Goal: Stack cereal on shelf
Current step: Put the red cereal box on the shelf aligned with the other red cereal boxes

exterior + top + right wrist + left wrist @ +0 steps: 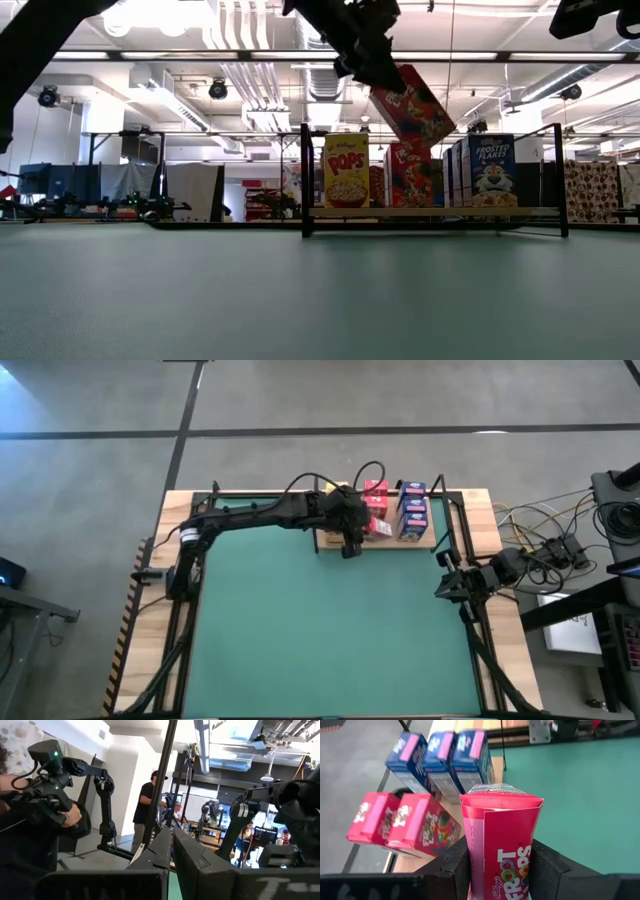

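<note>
My left pincer (500,870) pinches a red cereal box (502,845) by its broad faces, tilted in the air above the shelf (440,212), so it clears the boxes already standing there. Below wait two red boxes (402,822), three blue boxes (440,760) and a row of yellow boxes (346,170). My right pincer (447,582), pressed together, rests at the counter's (320,630) right edge.

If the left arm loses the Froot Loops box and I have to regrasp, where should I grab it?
Across its broad front and back faces, as the left gripper does now: the red box is tall and thin, so those faces fit between the fingers. Come from the open table side, since the shelf behind is already crowded with boxes.
</note>
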Controlling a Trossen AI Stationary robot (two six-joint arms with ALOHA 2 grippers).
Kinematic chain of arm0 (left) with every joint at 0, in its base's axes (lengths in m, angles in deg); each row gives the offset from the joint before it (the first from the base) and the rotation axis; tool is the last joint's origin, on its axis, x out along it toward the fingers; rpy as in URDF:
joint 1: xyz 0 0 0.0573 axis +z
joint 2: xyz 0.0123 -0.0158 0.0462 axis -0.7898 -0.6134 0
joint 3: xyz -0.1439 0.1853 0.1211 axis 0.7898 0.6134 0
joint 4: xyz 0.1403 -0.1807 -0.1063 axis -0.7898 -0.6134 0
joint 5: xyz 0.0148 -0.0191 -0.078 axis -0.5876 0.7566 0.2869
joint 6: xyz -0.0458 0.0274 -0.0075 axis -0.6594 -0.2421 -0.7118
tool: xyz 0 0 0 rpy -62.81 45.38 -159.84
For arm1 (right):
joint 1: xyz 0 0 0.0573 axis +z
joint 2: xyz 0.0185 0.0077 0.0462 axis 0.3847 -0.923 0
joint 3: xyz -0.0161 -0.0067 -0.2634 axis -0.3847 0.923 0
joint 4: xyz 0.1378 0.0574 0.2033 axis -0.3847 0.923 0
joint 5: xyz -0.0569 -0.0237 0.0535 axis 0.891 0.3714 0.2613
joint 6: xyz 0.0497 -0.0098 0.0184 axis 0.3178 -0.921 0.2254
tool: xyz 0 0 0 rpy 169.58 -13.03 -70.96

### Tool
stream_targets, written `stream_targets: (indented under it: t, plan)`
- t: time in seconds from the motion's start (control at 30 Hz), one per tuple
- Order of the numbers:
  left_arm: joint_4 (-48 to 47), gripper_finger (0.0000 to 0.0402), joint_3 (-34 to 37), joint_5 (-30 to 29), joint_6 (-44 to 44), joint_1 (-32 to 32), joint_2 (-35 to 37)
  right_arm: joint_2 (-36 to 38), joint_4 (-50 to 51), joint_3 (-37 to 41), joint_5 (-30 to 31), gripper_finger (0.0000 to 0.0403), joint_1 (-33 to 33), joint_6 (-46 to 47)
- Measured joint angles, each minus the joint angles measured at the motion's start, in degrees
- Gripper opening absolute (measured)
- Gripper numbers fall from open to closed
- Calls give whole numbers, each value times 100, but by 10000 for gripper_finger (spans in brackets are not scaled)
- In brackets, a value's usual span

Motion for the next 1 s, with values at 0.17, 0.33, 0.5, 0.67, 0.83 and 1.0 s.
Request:
stream_targets:
  t: [0.17, 0.33, 0.5, 0.67, 0.83, 1.0]
  plan:
    - [88, 132, 254, -1, 55, 0, 0, 0, 24, 0, 0, 9, 0, -1]
    - [368, 132, 465, -5, 63, 0, 0, 0, 40, 0, 1, 9, 1, -1]
    - [627, 132, 661, -14, 75, 2, 0, 0, 41, 0, 1, 9, 1, -1]
    - [692, 132, 694, -85, 74, 7, -1, 0, 43, 0, 1, 9, 1, -1]
    - [1069, 132, 948, -90, 21, 7, 1, 0, 43, 0, 1, 9, 2, -1]
    - [1152, 132, 1134, -114, 36, 11, -2, 0, 45, 0, 1, 9, 2, 8]
